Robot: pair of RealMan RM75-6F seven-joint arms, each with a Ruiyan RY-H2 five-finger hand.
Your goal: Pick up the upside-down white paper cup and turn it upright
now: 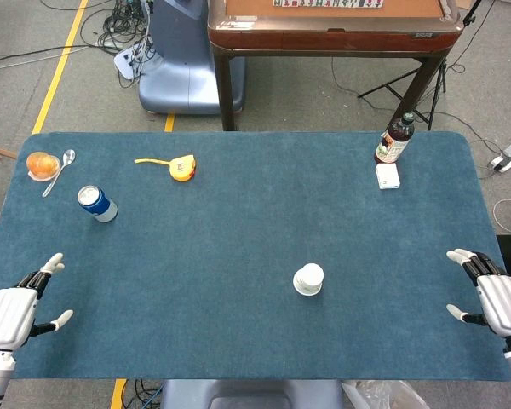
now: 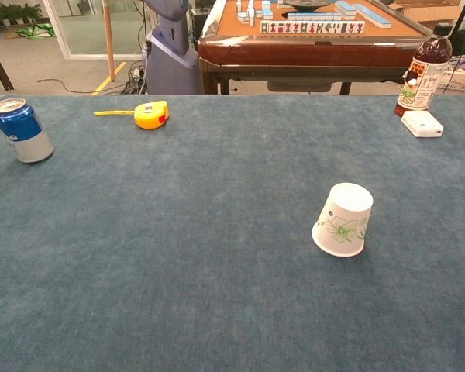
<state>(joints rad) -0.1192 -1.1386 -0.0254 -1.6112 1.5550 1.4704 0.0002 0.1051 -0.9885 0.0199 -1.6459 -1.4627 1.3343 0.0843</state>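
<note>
The white paper cup [image 1: 308, 279] [image 2: 343, 219] stands upside down on the blue table, right of centre and toward the front; a green flower print shows on its side in the chest view. My left hand [image 1: 17, 307] hovers at the front left corner, fingers spread and holding nothing. At the front right edge my right hand [image 1: 492, 294] is likewise spread and holds nothing, well to the right of the cup. Neither hand shows in the chest view.
A blue drink can [image 1: 96, 204] [image 2: 23, 129], a bread bun [image 1: 43, 164] with a spoon [image 1: 60, 170], and a yellow tape measure [image 1: 181, 166] [image 2: 150, 115] lie at the back left. A dark bottle [image 1: 395, 139] [image 2: 422, 74] and white box [image 1: 387, 176] [image 2: 422, 123] stand back right.
</note>
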